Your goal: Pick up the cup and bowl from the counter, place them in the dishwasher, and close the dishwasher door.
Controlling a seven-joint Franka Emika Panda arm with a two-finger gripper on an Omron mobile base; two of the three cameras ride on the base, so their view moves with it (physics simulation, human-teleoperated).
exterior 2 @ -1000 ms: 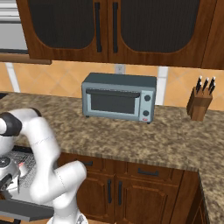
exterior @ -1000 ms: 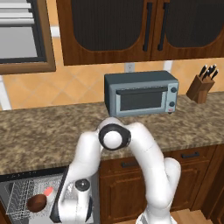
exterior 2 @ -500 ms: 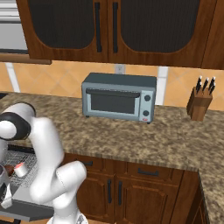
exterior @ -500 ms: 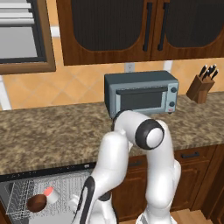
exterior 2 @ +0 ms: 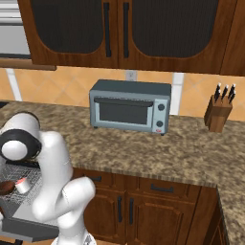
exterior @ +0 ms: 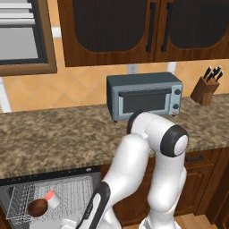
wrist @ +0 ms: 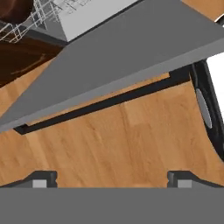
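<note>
Dark wooden cabinets hang above a grey toaster oven and knife block.

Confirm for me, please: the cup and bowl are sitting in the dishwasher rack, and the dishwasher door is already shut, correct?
Not quite. The cup and bowl do sit in the rack, but the dishwasher door is open, folded down over the floor, as the hand view shows.

A grey toaster oven is sitting below dark wooden wall cabinets. A knife block is standing well to its right.
</note>
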